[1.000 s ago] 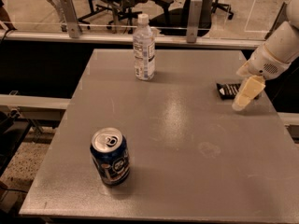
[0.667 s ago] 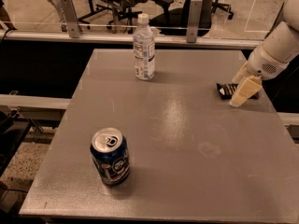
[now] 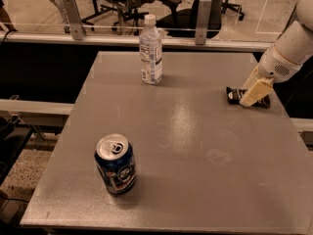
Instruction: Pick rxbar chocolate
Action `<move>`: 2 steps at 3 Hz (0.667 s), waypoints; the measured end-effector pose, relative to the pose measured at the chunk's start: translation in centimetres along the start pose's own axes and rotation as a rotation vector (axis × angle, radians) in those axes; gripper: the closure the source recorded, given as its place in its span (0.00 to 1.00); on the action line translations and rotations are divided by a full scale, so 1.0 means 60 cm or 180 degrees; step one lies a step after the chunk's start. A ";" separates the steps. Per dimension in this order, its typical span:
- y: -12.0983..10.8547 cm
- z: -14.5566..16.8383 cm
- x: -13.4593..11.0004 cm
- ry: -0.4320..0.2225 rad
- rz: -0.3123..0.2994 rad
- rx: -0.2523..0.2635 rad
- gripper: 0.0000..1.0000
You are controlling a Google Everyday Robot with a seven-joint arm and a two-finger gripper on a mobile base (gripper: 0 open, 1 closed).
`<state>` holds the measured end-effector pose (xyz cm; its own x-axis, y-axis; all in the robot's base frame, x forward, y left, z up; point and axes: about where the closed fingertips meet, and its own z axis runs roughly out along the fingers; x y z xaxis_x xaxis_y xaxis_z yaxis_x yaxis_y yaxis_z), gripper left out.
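The rxbar chocolate (image 3: 234, 94) is a small flat black bar lying on the grey table (image 3: 186, 146) near its right edge. My gripper (image 3: 254, 93) hangs from the white arm at the right and its pale fingers reach down right over the bar's middle, hiding part of it. The bar's left end and a bit of its right end show on either side of the fingers. The bar still lies flat on the table.
A blue soda can (image 3: 115, 164) stands upright near the table's front left. A clear water bottle (image 3: 150, 51) stands at the back middle. A rail with metal posts and office chairs lie behind the table. The table's right edge is close to the bar.
The gripper has moved a little down and back over the bar, ending lower onto it. The can, the bottle and the bar have not moved.
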<state>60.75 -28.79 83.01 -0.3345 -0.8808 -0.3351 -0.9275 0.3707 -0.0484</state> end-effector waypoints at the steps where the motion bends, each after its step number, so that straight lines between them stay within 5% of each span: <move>1: 0.000 -0.001 0.000 0.0000 0.0000 0.0000 1.00; 2: 0.025 -0.027 -0.028 -0.0093 -0.0019 -0.0102 1.00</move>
<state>59.67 -27.24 85.02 -0.3244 -0.8737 -0.3624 -0.9345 0.3554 -0.0204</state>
